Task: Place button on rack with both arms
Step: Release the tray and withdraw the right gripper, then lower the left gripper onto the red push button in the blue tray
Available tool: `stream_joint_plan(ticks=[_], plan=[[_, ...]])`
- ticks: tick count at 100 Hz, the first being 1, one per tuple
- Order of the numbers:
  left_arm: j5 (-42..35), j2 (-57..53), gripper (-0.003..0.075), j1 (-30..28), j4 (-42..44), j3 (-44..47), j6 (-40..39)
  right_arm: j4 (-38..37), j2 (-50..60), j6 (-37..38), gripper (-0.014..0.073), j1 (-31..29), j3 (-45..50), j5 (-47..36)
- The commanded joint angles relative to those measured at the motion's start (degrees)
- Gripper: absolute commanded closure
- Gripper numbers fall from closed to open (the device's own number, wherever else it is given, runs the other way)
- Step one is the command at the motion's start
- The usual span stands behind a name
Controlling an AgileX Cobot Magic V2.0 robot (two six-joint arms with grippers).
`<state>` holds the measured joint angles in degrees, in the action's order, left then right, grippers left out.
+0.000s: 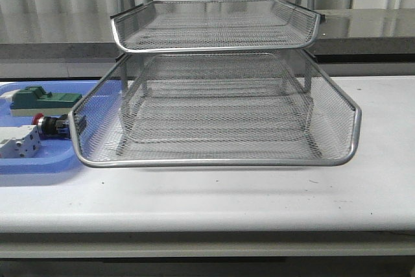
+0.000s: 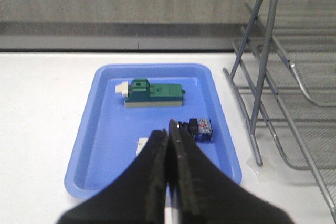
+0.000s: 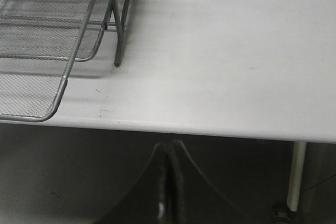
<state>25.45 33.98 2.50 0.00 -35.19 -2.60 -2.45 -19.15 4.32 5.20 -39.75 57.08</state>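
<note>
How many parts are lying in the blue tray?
3: the green block at the tray's far end, the button nearer the rack, and a white part mostly hidden behind the left gripper.

Button (image 2: 201, 129) partly behind left claw (image 2: 169, 135).
</note>
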Motion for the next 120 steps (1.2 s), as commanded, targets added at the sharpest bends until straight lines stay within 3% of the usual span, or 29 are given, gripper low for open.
stream_joint_plan(ticks=[1, 18, 48, 60, 71, 79, 120], plan=[[2.5, 7.9, 0.074, 0.4, -0.7, -8.1, -0.5, -0.8, -0.5, 0.2, 0.0663, -0.2, -2.0, -3.5], [7.9, 20.8, 0.074, 0.4, -0.7, -17.8, 2.9, -0.8, -0.5, 0.2, 0.0663, -0.2, -2.0, -3.5], [6.0, 36.3, 0.0731, 0.4, 0.0, -26.2, 5.4, -0.8, -0.5, 0.2, 0.0663, -0.2, -2.0, -3.5], [6.0, 39.3, 0.0611, 0.4, -0.3, -27.4, 7.6, -0.8, -0.5, 0.2, 0.0663, -0.2, -2.0, -3.5], [6.1, 40.5, 0.0386, 0.4, 0.0, -27.4, 7.6, -0.8, -0.5, 0.2, 0.0663, -0.2, -2.0, -3.5], [5.9, 40.8, 0.0288, 0.4, 0.0, -27.4, 7.6, -0.8, -0.5, 0.2, 0.0663, -0.2, -2.0, -3.5], [2.6, 41.5, 0.0281, 0.4, -1.2, -27.5, 8.7, -0.8, -0.5, 0.2, 0.0663, -0.2, -2.0, -3.5]])
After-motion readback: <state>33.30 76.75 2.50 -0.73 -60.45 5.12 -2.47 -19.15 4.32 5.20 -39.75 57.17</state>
